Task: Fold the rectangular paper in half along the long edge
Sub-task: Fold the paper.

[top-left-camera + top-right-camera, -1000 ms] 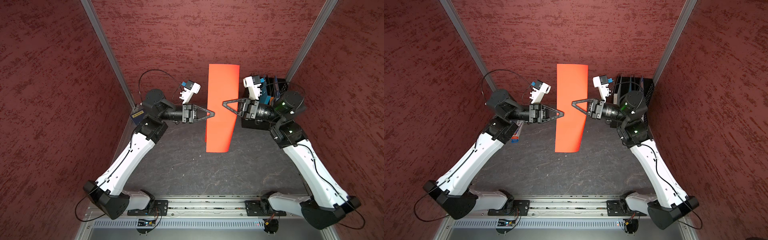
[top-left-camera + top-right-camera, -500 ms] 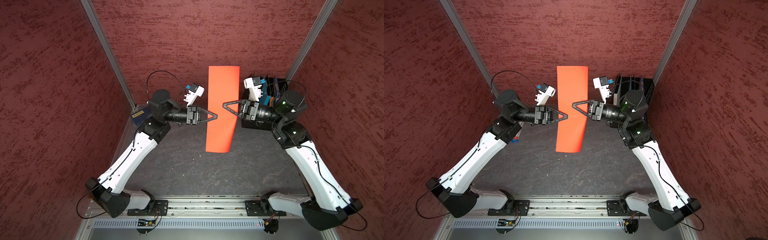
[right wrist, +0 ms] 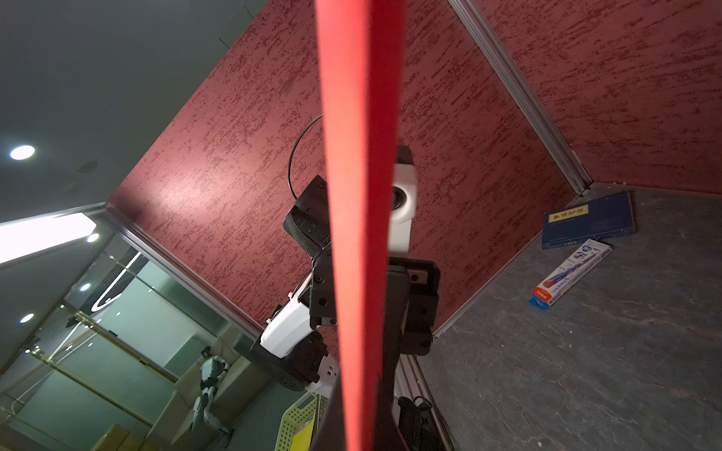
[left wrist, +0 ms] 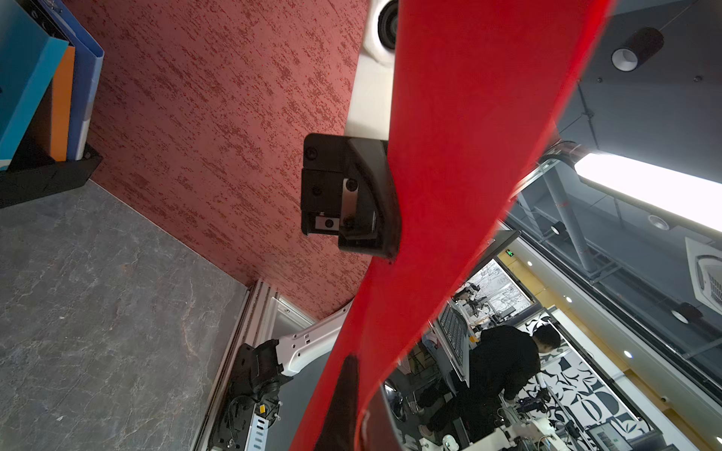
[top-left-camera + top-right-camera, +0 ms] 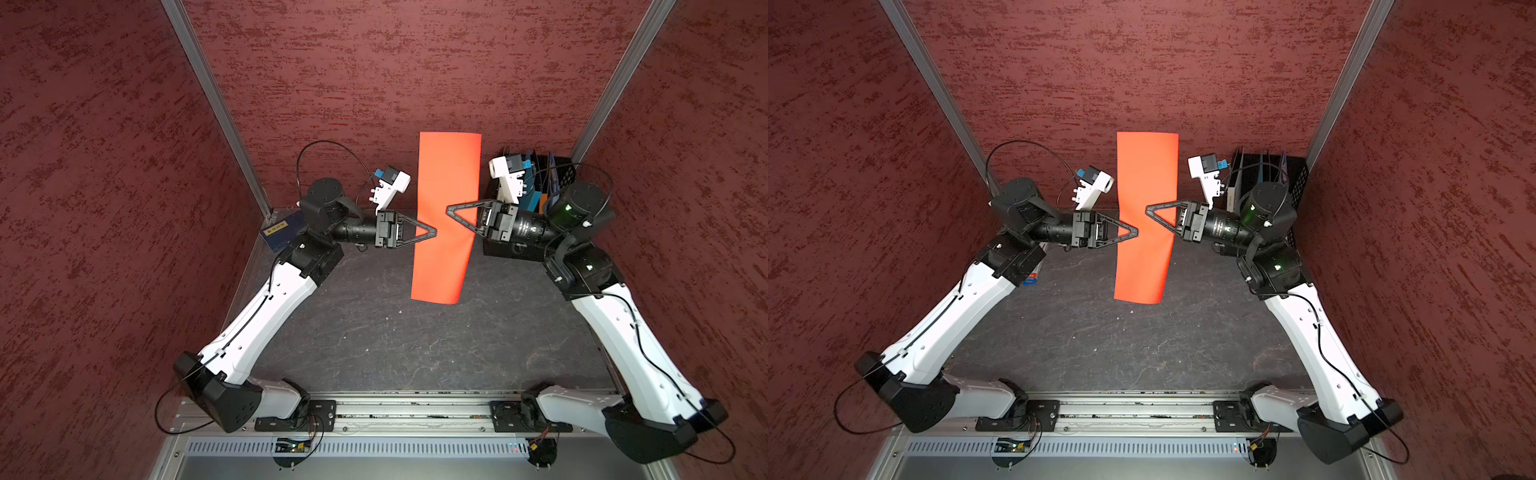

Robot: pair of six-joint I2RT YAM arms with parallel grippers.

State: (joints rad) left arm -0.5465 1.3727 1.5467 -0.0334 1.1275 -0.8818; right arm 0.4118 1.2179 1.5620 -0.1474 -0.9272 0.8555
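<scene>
The rectangular paper [image 5: 448, 174] [image 5: 1147, 174], a plain red-orange sheet, is held up off the dark table and is slightly twisted along its length. My left gripper [image 5: 434, 232] [image 5: 1136, 232] reaches in from the left and is shut on the paper's left long edge near mid-length. My right gripper [image 5: 449, 210] [image 5: 1148, 209] comes from the right and is shut on the paper a little higher. In the left wrist view the paper [image 4: 469, 156] runs between my left gripper's [image 4: 351, 410] dark fingers. The right wrist view shows the paper [image 3: 359, 156] nearly edge-on in my right gripper [image 3: 363, 429].
A black rack [image 5: 561, 166] with upright folders stands at the back right, behind the right arm. A dark blue book with a yellow label [image 5: 282, 232] lies in the back left corner, with a packaged pen [image 3: 570, 273] beside it. Red walls close in three sides.
The left arm has barely moved at the paper's left edge, and its jaws have closed on it. The right arm has kept its hold in place.
</scene>
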